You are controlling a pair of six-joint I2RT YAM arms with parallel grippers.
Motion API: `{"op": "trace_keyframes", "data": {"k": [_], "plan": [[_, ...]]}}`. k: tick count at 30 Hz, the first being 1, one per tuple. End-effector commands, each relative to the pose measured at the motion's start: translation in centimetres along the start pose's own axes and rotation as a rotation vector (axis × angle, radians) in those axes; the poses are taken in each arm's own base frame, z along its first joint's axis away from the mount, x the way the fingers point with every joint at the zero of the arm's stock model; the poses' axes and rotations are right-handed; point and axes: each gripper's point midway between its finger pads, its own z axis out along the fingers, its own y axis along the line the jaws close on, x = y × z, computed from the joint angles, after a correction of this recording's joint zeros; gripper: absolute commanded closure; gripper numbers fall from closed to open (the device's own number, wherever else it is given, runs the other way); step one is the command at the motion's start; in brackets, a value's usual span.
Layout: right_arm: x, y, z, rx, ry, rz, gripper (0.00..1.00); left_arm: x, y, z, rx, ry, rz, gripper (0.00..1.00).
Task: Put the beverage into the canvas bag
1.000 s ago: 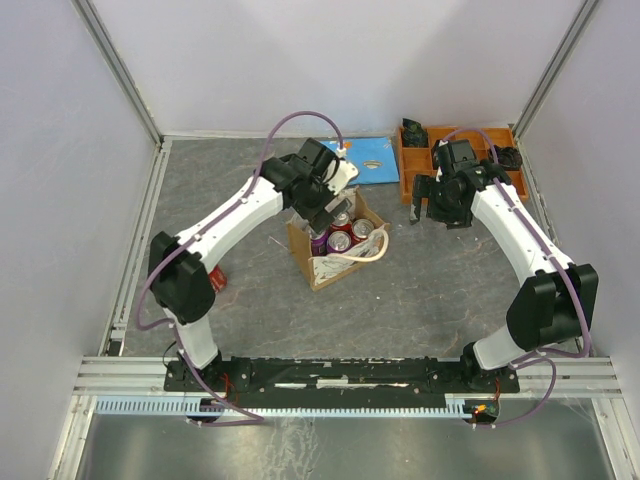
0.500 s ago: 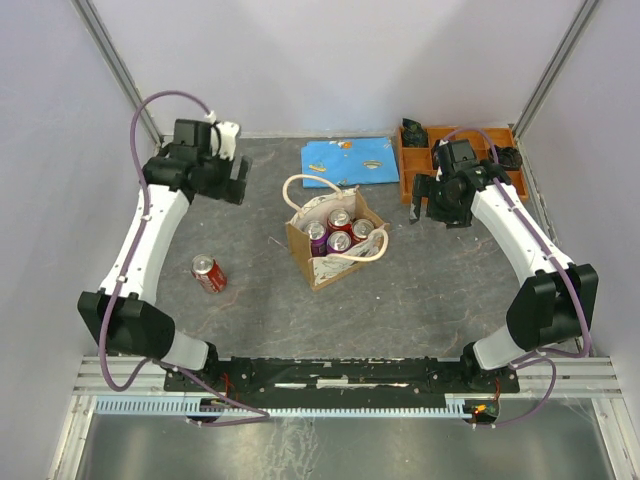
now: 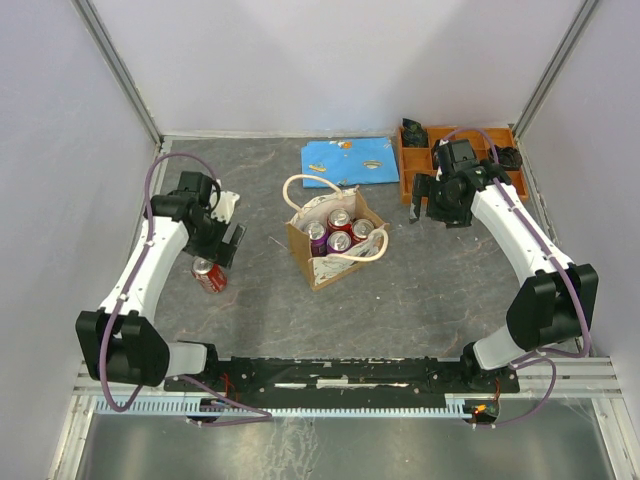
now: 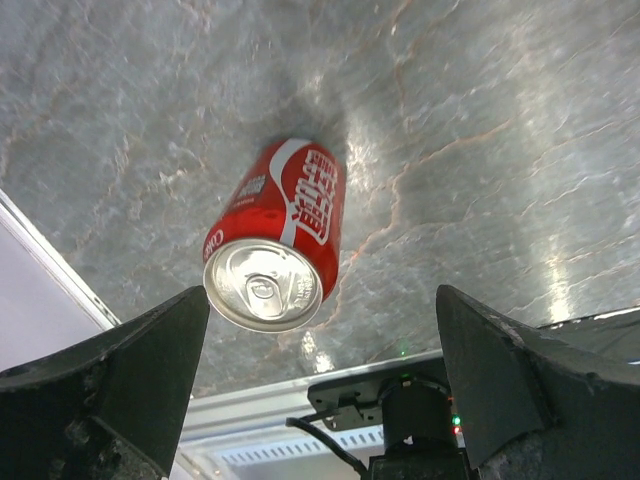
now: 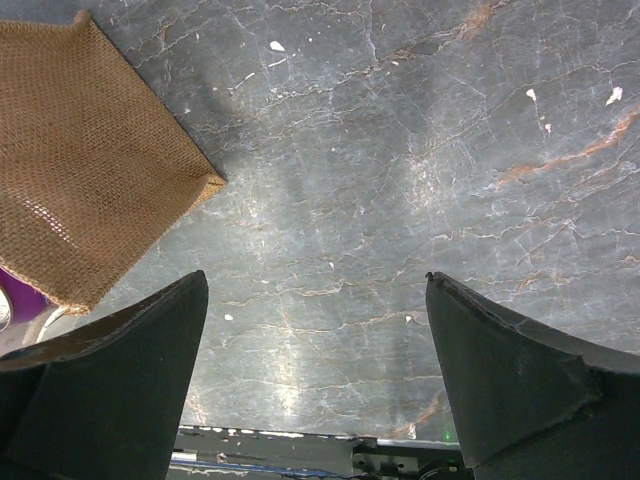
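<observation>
Left end effector (image 4: pixel 320 300) descended, partly hiding red can (image 3: pixel 209 276)

The left arm (image 3: pixel 150 255) and the right arm (image 3: pixel 510 225) are showing smooth white link shells, broken up by bulky black joint housings. A thin mauve cable (image 3: pixel 150 190) is looping along each arm. Both bases are sitting on a black bar (image 3: pixel 340 373). The left gripper (image 4: pixel 320 298) and the right gripper (image 5: pixel 315 278) are showing broad, matte black, wedge-shaped fingers (image 4: pixel 520 390).
</observation>
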Motion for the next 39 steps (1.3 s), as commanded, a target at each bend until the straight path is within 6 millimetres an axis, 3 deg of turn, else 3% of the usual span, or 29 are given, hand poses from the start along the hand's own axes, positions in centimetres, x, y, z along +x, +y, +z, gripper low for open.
{"op": "trace_keyframes", "data": {"k": [1, 11, 27, 39], "plan": [[-1.3, 0.4, -0.7, -0.018, -0.056, 0.02, 0.03, 1.0, 0.9, 1.0, -0.02, 0.015, 0.035, 0.0], [-1.1, 0.2, -1.0, -0.016, -0.061, 0.035, 0.03, 1.1, 2.4, 3.2, -0.023, 0.018, -0.025, 0.01], [-0.7, 0.8, 0.1, -0.037, -0.036, 0.069, 0.03, -2.5, -0.5, -2.0, 0.145, -0.154, 0.018, 0.02], [-0.3, 0.8, 0.3, -0.04, -0.035, 0.084, 0.03, 1.4, 2.8, 1.8, -0.013, 0.017, -0.035, 0.01]]}}
